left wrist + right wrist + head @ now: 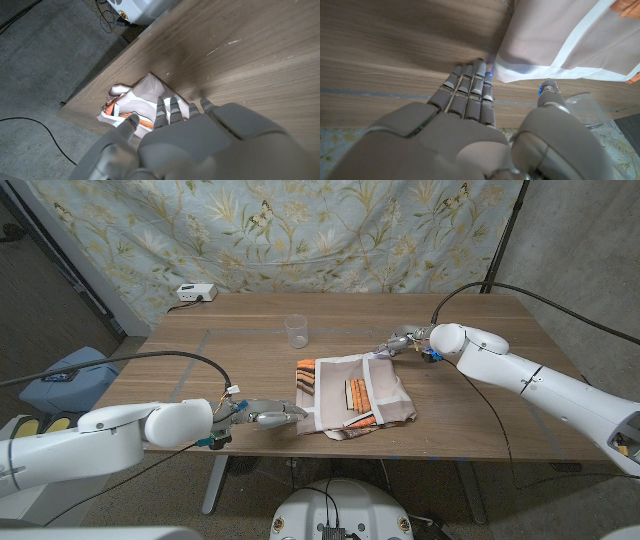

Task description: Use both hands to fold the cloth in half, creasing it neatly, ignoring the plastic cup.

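One wooden table [500, 395], floral backdrop [300, 230], grey floor [40, 65].

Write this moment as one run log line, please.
cloth: partly folded, in layers | left hand: open, at near corner | right hand: open, at far corner | cup: untouched

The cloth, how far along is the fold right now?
Done: the cloth lies partly folded, in layers, on the table. In hand: the left hand reaches its near corner and the right hand its far corner, fingers at the edge, neither plainly gripping. Left: grip, fold over, crease.
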Tool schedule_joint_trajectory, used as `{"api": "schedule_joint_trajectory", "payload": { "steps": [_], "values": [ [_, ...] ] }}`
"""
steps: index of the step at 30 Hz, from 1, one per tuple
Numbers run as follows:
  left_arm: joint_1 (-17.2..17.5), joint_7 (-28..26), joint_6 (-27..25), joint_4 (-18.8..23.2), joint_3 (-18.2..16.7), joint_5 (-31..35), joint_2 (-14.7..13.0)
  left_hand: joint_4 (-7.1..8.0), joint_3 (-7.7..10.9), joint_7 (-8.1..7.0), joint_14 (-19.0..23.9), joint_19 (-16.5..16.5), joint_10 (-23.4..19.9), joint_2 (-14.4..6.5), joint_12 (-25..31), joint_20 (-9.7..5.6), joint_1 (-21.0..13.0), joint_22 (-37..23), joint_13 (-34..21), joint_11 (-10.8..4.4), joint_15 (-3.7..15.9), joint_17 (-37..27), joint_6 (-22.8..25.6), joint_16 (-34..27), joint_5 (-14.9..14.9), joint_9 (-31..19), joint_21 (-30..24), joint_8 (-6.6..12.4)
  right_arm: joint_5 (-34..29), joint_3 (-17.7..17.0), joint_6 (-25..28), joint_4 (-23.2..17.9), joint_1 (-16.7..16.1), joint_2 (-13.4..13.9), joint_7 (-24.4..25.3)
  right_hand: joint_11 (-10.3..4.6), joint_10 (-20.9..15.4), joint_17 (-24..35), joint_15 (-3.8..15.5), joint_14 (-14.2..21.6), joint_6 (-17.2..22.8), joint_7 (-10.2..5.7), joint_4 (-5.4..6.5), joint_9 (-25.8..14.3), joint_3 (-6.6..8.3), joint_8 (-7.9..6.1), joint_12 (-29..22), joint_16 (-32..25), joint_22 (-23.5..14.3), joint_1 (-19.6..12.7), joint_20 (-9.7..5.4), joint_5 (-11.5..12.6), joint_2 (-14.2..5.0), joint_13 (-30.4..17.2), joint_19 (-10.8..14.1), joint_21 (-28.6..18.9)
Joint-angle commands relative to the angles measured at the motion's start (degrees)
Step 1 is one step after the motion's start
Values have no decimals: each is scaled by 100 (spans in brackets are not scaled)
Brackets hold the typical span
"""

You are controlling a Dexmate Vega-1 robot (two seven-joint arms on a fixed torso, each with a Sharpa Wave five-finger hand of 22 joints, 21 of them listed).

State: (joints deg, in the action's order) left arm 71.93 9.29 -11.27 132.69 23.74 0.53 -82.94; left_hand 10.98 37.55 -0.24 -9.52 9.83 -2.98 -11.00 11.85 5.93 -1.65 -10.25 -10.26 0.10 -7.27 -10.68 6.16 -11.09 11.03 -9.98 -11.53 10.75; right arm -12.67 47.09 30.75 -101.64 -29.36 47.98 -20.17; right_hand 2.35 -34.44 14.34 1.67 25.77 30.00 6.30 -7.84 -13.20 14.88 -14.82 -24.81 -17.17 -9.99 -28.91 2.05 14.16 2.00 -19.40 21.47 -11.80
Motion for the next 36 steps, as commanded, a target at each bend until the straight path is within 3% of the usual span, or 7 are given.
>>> {"api": "schedule_joint_trajectory", "payload": {
  "steps": [1, 7, 15, 18, 25, 32, 36],
  "values": [
    [2, 2, 6, -17, 25, 1, 12, -8, 61, -4, -13, 395, 10, -12, -8, -33, 70, -12, -15, -31, -11, 2, 43, -2, 37, -18, -16, -18, -49, 5, 28, 23, -76, -57, 100, -62, -141, 144, 83, 286, 221, -70, -29, -64, -42, -99, -232, -166, -33, -139, 17, 74, -79, -192, 138, -47],
    [2, 2, 11, -23, 28, -5, 17, -7, 78, -24, -12, 390, 17, -10, -14, -31, 73, -12, -15, -32, -8, 1, 52, -1, 36, -18, -19, -16, -65, 13, 8, 65, -116, -122, 214, -319, -503, 593, 435, 804, 846, -294, -82, -229, -155, -410, -888, -559, -40, -435, -72, 168, -92, -723, 379, -93],
    [-3, 13, 12, -32, 34, -7, 18, -6, 102, -46, -13, 387, 25, -8, -21, -35, 78, -11, -16, -46, -7, 0, 60, 1, 33, -19, -22, -16, -100, 15, 55, 48, -170, -202, 377, -490, -831, 1011, 687, 1226, 1357, -490, -101, -392, -246, -747, -1422, -918, -50, -740, -222, 228, -120, -1177, 652, -155],
    [-1, 8, 25, -38, 35, -14, 22, -6, 110, -46, -16, 387, 38, -6, -27, -35, 79, -11, -16, -38, -5, 0, 60, 2, 32, -19, -22, -18, -119, 15, 90, 12, -178, -210, 415, -646, -1049, 1104, 763, 1394, 1478, -539, -91, -447, -261, -857, -1624, -1001, -54, -816, -246, 244, -140, -1324, 758, -182],
    [-6, 18, 22, -42, 45, -6, 35, -5, 129, -67, -19, 383, 45, -4, -32, -32, 83, -11, -17, -44, -8, -2, 108, 5, 30, -20, -24, -2, -178, 10, 199, -109, -201, -209, 499, -763, -1366, 1185, 955, 1814, 1832, -627, -96, -538, -254, -1113, -1915, -1119, -61, -952, -338, 273, -166, -1548, 866, -201],
    [-15, 42, 3, -38, 60, 18, 48, -4, 146, -68, -19, 382, 69, -1, -42, -35, 87, -10, -17, -45, -17, -3, 124, 5, 27, -21, -25, -1, -267, 34, 319, -275, -238, -187, 560, -865, -1570, 1276, 1026, 2043, 2147, -714, -126, -629, -219, -1362, -2136, -1171, -70, -1159, -435, 302, -204, -1761, 970, -226],
    [-16, 39, 3, -38, 65, 34, 55, -4, 154, -68, -21, 381, 72, 0, -43, -36, 88, -10, -18, -42, -16, -3, 132, 6, 26, -22, -25, -1, -310, 29, 377, -377, -252, -163, 583, -872, -1580, 1312, 1036, 2065, 2149, -726, -129, -655, -205, -1400, -2176, -1174, -72, -1220, -454, 309, -229, -1820, 971, -222]
  ]
}}
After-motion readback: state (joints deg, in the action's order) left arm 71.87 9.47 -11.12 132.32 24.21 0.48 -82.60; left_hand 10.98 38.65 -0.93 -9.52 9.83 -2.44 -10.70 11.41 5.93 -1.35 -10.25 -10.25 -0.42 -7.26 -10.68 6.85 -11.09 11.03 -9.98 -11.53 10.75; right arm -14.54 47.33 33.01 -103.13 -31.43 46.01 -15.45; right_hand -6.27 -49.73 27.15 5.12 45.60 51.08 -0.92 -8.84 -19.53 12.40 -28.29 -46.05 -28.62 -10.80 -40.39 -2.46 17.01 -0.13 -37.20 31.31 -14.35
